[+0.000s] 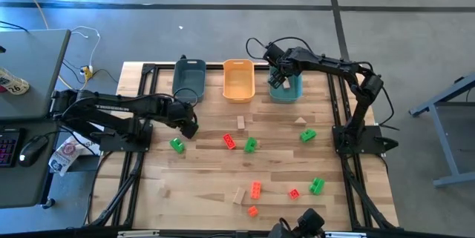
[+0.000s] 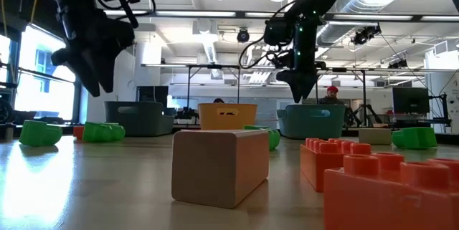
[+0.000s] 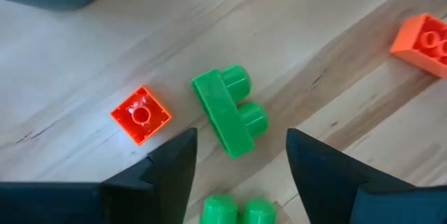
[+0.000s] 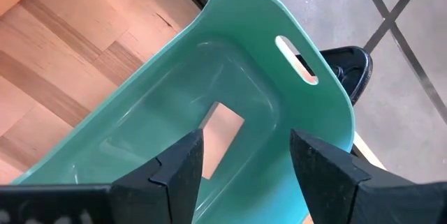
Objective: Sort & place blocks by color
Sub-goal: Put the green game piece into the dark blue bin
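Small blocks in green, red-orange and tan lie scattered on the wooden table. My left gripper hangs open above the table's left part. A green block lies on the wood just to its near-left. Ahead of its fingers a second green block lies on its side beside a red block. My right gripper stands open over the light teal bin at the far right of the bin row. A tan block rests on that bin's floor, below the fingers.
A dark teal bin and an orange bin stand left of the light teal one along the far edge. More blocks lie mid-table and near the front edge. Black frame rails run along both sides.
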Robot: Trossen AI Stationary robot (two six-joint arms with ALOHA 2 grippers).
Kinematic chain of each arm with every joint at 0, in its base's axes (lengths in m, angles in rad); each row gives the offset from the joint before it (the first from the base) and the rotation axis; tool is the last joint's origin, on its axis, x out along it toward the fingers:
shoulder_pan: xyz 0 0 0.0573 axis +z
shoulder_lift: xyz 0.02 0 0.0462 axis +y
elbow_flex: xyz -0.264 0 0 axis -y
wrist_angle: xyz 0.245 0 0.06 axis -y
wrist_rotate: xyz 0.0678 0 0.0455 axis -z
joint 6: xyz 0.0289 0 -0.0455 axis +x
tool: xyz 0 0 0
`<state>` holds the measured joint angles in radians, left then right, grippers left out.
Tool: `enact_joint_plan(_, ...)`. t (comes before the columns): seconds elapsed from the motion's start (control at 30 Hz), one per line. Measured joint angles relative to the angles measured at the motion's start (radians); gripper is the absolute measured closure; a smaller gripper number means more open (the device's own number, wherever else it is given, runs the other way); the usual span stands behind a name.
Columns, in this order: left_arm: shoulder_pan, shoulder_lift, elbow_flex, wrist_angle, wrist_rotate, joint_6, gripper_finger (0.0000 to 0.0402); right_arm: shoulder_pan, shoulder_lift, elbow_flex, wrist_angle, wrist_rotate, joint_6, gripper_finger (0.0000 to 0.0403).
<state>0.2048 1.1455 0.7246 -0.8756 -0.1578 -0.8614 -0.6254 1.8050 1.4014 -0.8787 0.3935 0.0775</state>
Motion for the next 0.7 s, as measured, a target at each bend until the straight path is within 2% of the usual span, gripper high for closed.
enact_joint_plan(0.23,0.035,0.086,0.0,0.012,0.083,-0.053,0.0155,0.0,0.0,0.0,0.0,0.0,-0.007,0.0203)
enact_joint_plan(0.7,0.056,0.218,0.0,0.091,0.124,-0.053,0.0157,0.0,0.0,0.0,0.0,-0.001,-0.007,0.0203)
